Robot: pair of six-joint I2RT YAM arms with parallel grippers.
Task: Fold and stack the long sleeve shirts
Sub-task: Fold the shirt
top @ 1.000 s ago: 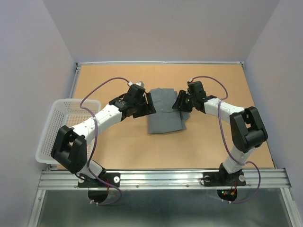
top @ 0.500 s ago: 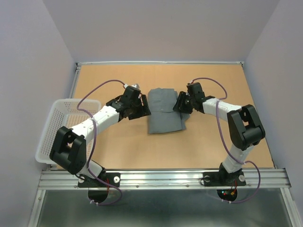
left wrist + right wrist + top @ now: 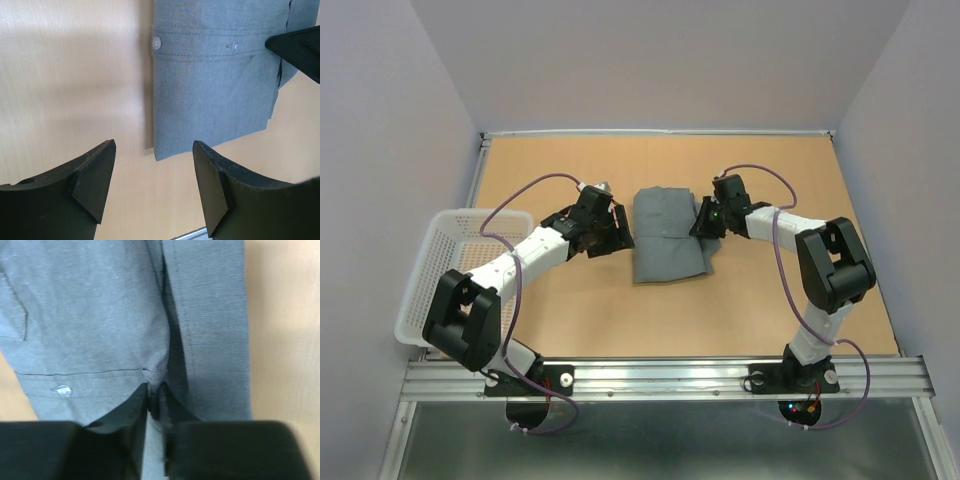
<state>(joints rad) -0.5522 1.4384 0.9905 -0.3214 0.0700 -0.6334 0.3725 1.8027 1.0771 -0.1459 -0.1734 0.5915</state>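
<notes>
Right wrist view: our right end effector (image 3: 154, 399) pinches a fold of the plain mid-grey button-up cloth shirt (image 3: 100, 315), folded on the tan desk (image 3: 580, 310); our left end effector (image 3: 152, 150) hangs spread just beside its edge

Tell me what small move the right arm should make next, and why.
Probably lift the right hand slightly and draw it rightward: it pinches a ridge of the grey shirt near its right edge, while the left hand hovers open beside it.
</notes>
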